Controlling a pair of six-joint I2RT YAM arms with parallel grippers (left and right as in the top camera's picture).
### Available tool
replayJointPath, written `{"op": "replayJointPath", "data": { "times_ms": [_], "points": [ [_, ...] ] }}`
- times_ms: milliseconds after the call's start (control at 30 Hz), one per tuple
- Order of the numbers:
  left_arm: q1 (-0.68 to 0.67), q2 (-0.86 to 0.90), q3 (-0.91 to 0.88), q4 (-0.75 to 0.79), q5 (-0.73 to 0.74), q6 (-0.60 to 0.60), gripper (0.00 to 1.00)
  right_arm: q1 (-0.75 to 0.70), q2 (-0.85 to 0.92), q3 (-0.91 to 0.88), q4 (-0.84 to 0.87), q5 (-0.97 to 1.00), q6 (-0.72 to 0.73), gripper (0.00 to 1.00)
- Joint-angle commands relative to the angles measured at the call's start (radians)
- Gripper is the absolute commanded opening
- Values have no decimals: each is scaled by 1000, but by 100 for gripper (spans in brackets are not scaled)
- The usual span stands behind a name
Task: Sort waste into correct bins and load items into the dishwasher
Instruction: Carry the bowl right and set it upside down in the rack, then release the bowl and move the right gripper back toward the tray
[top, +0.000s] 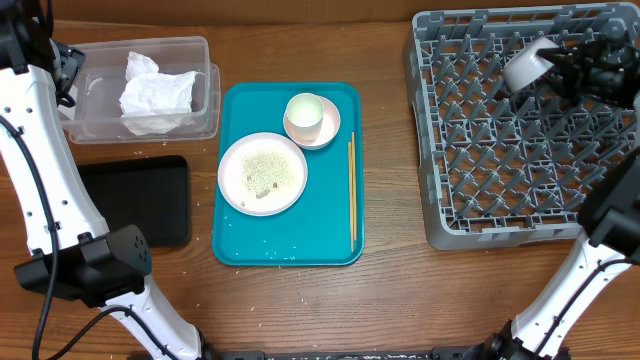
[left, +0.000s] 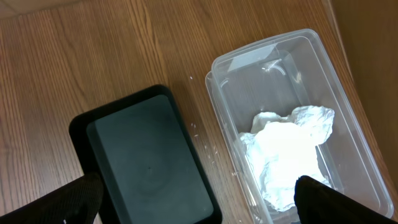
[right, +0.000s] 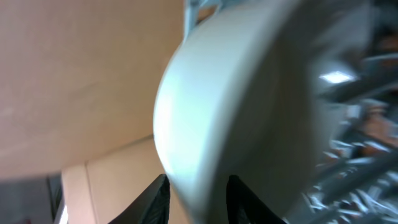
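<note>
Now, right gripper: opening around the white cup over the rack
Left gripper: jaws stood wide apart

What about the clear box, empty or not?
Not empty: crumpled white tissue lies inside the clear box.

Wooden table across nearly the whole overhead view: warm mid-brown, with fine grain running left to right. Along the far edge, a narrow band of paler, plainer brown panel, flat and matte like cardboard. In the left wrist view, the same streaked wood close up, darker lines threading the grain, and a smooth tan surface cutting off the upper right corner. In the right wrist view, a blurred tan board at the left, crossed by a faint seam low down. Soft, even light; weak, short shadows on the wood.
</note>
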Motion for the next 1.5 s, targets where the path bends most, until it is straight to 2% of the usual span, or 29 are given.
{"op": "replayJointPath", "data": {
  "times_ms": [0,233,433,500,533,600,733,800,900,967,1033,1200,1467],
  "points": [
    [-6,9,-1,1,-19,-9,100,-50,-68,104,-92,192,-10,33],
    [-6,9,-1,1,-19,-9,100,-102,-205,226,-268,442,-21,53],
    [-13,9,-1,1,-19,-9,100,-37,-325,226,-331,542,-141,52],
    [-13,9,-1,1,-19,-10,100,25,-336,226,-353,654,-171,55],
    [-13,9,-1,1,-19,-10,100,48,-336,226,-352,704,-178,60],
    [-13,9,-1,1,-19,-9,100,104,-325,225,-335,856,-181,61],
    [-13,9,-1,1,-19,-10,100,198,-276,224,-252,1081,-180,49],
    [-13,9,-1,1,-19,-9,100,229,-239,224,-200,1162,-181,46],
    [-13,9,-1,1,-19,-9,100,252,-183,224,-158,1226,-181,29],
    [-13,9,-1,1,-19,-9,100,256,-144,224,-145,1223,-181,14],
    [-13,9,-1,1,-19,-9,100,256,-119,224,-147,1223,-181,6],
    [-13,9,-1,2,-19,-10,100,257,-83,216,-185,1223,-215,4],
    [-13,9,-1,1,-19,-9,100,257,-81,110,-191,1223,-215,4]
  ]
}}
